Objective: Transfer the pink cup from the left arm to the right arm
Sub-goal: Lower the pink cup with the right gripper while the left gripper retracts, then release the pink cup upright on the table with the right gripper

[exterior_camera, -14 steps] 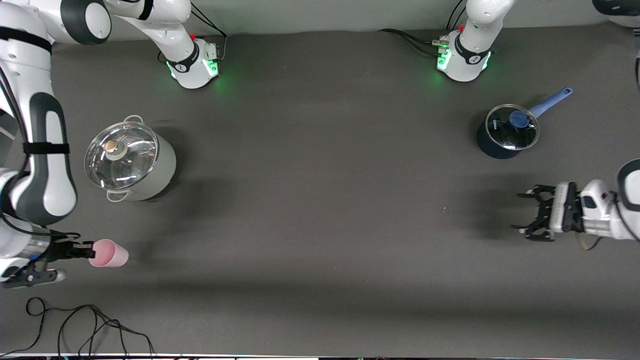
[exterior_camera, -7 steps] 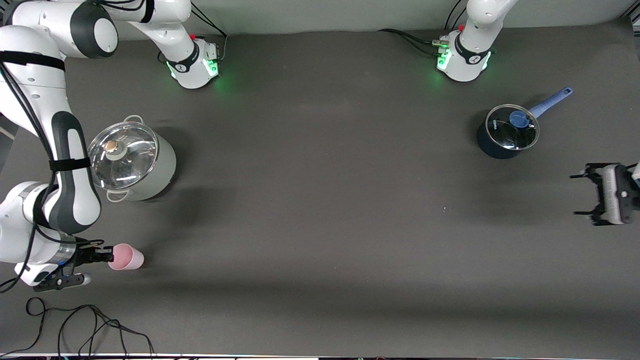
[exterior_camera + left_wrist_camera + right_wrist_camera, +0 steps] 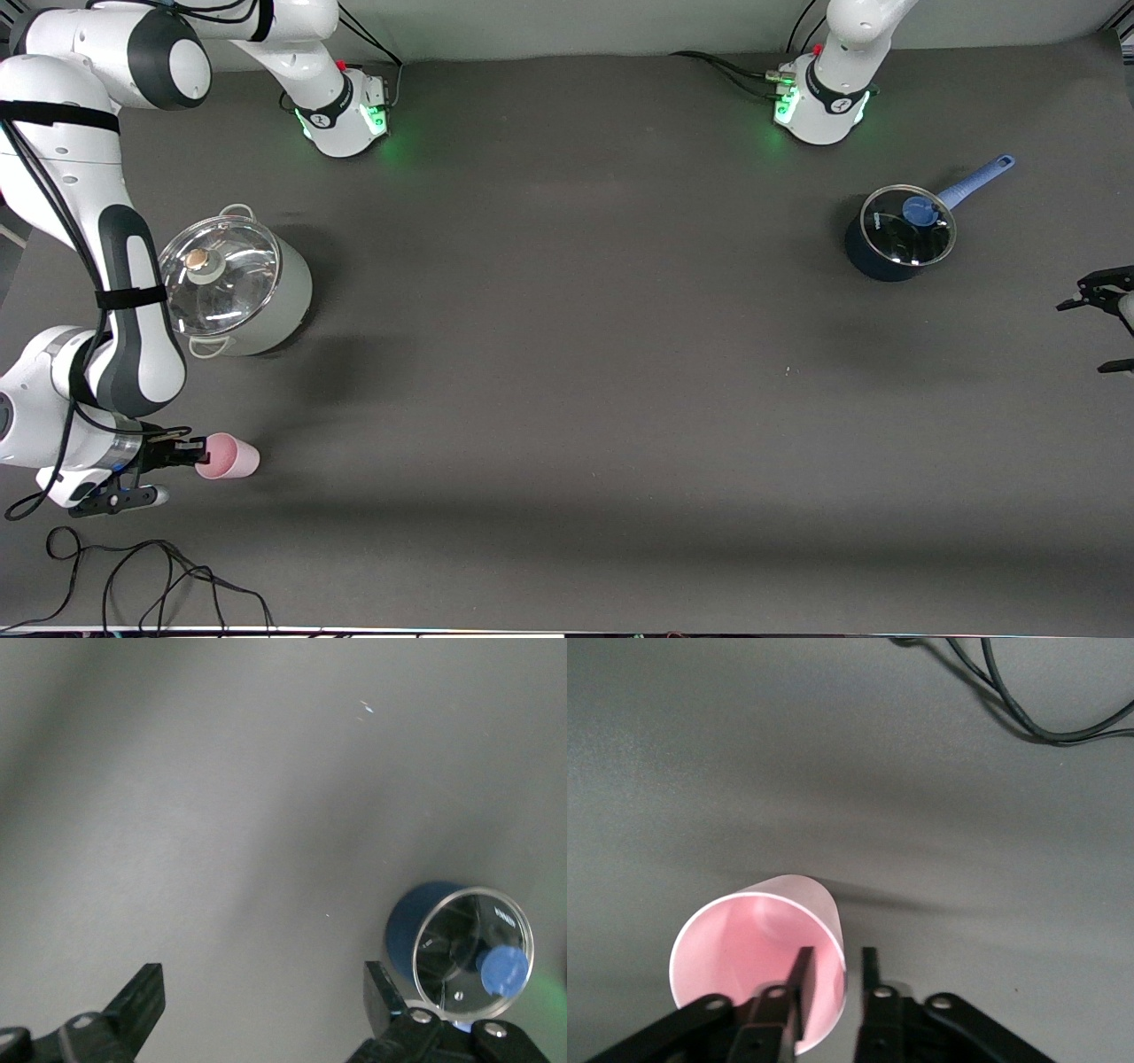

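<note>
Presently the pink cup (image 3: 229, 456) sits low in the front view, at the right arm's end of the worktop (image 3: 567, 399), nearer the front camera than the steel pot (image 3: 235, 288). Its base rests on the surface.

Right end effector (image 3: 197, 454): at the cup's rim. In the right wrist view one slim finger (image 3: 802, 979) reaches inside the pink cup (image 3: 757, 961) and the other lies just outside the wall. The fingers are slightly parted, with a sliver of space showing on each side of the wall, so this reads as released rather than clenched.

Left end effector (image 3: 1083, 337): only partly in frame, at the edge of the front view at the left arm's end, mid-height. The claw is spread wide and carries nothing. In the left wrist view the left end effector (image 3: 261, 1014) shows its two finger tips far apart along the lower edge, over bare worktop.

Other items:
- The steel pot has a glass lid on and is in the middle band of the frame.
- The blue saucepan (image 3: 899, 235) is in the upper part, near the left arm's base, lid on. It also shows in the left wrist view (image 3: 456, 943).
- A loose black cable (image 3: 151, 576) is in the bottom corner below the cup, and is seen in the right wrist view (image 3: 1045, 700).
</note>
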`<action>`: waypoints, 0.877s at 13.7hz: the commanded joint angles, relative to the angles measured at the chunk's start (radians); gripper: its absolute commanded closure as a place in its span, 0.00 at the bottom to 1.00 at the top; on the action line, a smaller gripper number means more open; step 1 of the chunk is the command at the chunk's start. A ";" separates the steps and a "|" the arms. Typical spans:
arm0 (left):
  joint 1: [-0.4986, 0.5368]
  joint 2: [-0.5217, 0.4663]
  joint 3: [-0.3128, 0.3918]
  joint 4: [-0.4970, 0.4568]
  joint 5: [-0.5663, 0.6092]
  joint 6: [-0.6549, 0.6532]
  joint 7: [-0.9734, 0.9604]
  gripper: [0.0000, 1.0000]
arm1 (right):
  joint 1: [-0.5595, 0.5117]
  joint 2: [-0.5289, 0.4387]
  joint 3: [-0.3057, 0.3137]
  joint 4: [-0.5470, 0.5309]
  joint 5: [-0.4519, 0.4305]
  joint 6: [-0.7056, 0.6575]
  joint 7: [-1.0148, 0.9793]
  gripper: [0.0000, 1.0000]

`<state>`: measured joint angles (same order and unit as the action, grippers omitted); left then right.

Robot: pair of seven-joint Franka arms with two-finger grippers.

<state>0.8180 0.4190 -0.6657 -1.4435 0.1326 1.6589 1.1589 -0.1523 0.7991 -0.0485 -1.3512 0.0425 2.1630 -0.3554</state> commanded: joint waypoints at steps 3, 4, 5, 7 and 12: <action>-0.011 -0.009 0.002 0.015 0.009 -0.008 -0.315 0.00 | -0.001 -0.006 -0.001 0.007 -0.009 0.003 -0.017 0.01; -0.020 -0.023 0.002 0.017 0.007 -0.019 -0.353 0.00 | -0.003 -0.008 -0.001 0.007 -0.009 0.000 -0.017 0.01; -0.032 -0.034 0.000 0.015 0.007 -0.039 -0.440 0.00 | -0.003 -0.011 -0.002 0.006 -0.010 -0.003 -0.017 0.01; -0.083 -0.040 0.000 0.015 0.013 -0.106 -0.614 0.00 | 0.002 -0.030 -0.007 0.009 -0.012 -0.044 -0.025 0.00; -0.232 -0.082 -0.011 0.023 0.009 -0.215 -0.841 0.00 | 0.008 -0.231 -0.008 0.009 -0.055 -0.296 -0.022 0.00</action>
<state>0.6499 0.3674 -0.6893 -1.4234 0.1321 1.4815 0.4171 -0.1510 0.6868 -0.0514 -1.3119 0.0020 1.9692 -0.3623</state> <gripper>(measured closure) 0.000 0.000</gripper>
